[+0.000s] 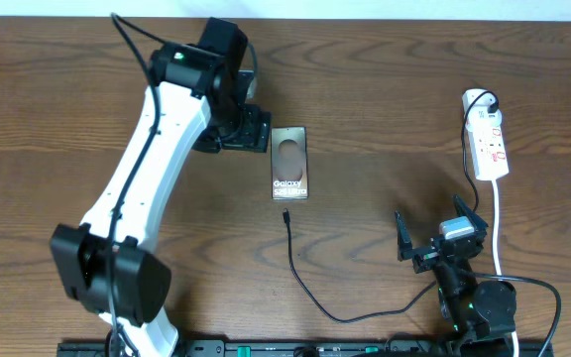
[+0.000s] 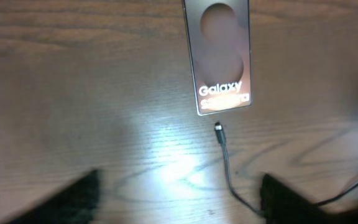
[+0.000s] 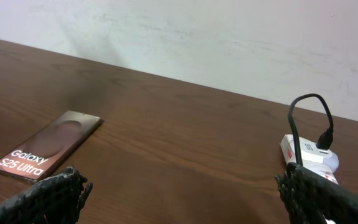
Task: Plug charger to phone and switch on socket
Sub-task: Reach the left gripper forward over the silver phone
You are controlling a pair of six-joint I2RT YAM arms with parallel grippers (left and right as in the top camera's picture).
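The phone point(image 1: 289, 162) lies flat at the table's middle, its "Galaxy" lettering toward the front; it also shows in the left wrist view point(image 2: 218, 56) and the right wrist view point(image 3: 42, 146). The charger's black tip point(image 1: 285, 213) lies on the wood just in front of the phone's near end, apart from it point(image 2: 218, 129). Its cable curves back to the front right. The socket, a white power strip point(image 1: 489, 139), lies at the far right with a black plug in its far end point(image 3: 309, 152). My left gripper point(image 1: 256, 129) is open beside the phone's left edge point(image 2: 179, 205). My right gripper point(image 1: 440, 233) is open and empty in front of the strip point(image 3: 185, 199).
The strip's white cord point(image 1: 498, 228) runs down the right side toward the front edge, past my right arm. The black charger cable point(image 1: 310, 293) loops across the front middle of the wooden table. A white wall point(image 3: 229, 37) stands behind the far edge.
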